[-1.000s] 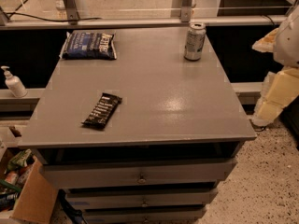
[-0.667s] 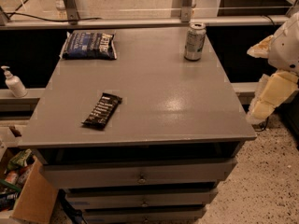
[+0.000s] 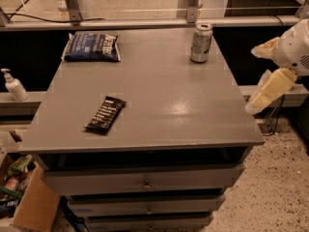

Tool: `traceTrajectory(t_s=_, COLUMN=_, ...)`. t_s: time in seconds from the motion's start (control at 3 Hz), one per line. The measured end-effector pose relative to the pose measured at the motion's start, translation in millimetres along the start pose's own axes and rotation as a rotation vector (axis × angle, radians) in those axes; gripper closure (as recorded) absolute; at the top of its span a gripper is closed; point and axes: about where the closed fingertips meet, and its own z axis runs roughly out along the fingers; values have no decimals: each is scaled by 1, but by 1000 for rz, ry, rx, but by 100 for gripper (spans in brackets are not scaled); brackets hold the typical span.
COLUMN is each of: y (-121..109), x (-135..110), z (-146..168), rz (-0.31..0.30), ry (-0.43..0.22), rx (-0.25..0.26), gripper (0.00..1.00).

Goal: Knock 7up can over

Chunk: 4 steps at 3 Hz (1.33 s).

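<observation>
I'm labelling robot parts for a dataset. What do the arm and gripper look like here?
The gripper, just off the table's right edge, has a smooth, rounded white housing and two blunt, blocky cream-yellow fingers. No markings or sleeves show.

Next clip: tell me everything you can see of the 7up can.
The 7up can is a small silvery-grey metal cylinder with a green logo and a silver top. It stands upright near the back right corner of the grey table, touching only the tabletop. The gripper hangs off the table's right edge, apart from the can.
</observation>
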Motion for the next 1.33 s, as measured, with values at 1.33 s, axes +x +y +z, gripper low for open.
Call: traceTrajectory(t_s=1.33, y=-55, x=-8, z=61, rz=90, ry=-230, rx=22, gripper=0)
